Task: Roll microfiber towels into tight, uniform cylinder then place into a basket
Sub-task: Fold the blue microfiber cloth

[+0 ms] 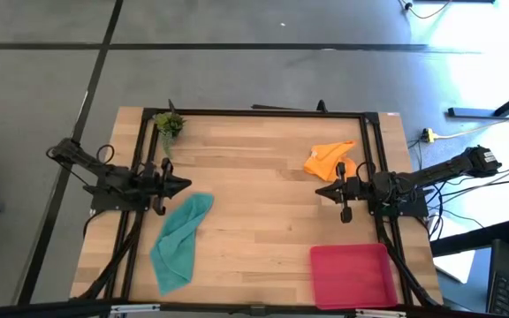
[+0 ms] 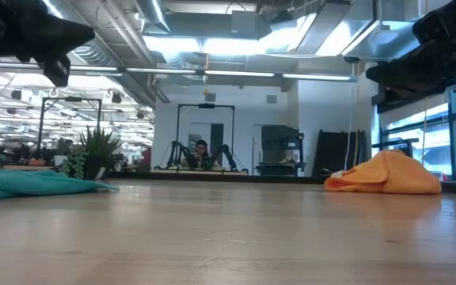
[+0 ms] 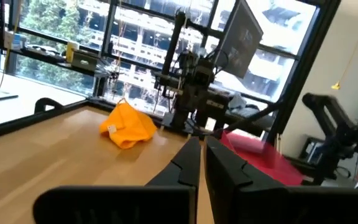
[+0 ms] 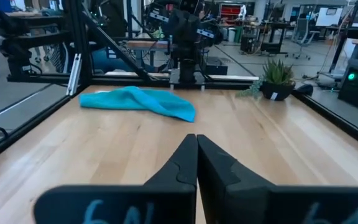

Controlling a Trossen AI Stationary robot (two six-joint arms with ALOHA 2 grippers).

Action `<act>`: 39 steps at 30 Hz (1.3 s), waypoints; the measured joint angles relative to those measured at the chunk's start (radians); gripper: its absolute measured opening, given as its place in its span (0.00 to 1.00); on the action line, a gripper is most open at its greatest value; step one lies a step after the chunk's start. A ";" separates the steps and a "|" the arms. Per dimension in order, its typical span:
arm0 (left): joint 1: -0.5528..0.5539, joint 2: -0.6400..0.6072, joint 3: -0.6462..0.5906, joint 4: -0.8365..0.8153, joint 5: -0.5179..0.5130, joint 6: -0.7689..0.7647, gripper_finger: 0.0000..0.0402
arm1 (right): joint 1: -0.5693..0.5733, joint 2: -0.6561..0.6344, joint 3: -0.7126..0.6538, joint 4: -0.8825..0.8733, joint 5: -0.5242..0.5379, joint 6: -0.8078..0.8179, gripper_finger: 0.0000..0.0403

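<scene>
A teal towel lies crumpled flat on the table's left half, also seen in the right wrist view as the teal towel. An orange towel sits bunched in a heap at the far right, showing too as the orange towel. The red basket rests at the near right. My left gripper hovers shut above the table just beyond the teal towel's far end. My right gripper hovers shut just near of the orange towel. Neither holds anything.
A small potted plant stands at the far left corner. A black frame runs along the table's far and side edges. Bare wood lies between the two towels in the table's middle.
</scene>
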State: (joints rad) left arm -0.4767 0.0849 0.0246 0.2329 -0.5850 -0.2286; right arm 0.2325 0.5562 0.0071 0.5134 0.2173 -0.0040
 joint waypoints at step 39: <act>-0.084 0.901 0.654 -0.867 0.471 -0.873 0.00 | 0.001 -0.001 0.000 0.030 -0.106 -0.050 0.01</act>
State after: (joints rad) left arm -0.5603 0.9860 0.6788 -0.6343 -0.1136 -1.1018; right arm 0.2333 0.5556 0.0071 0.5438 0.1116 -0.0536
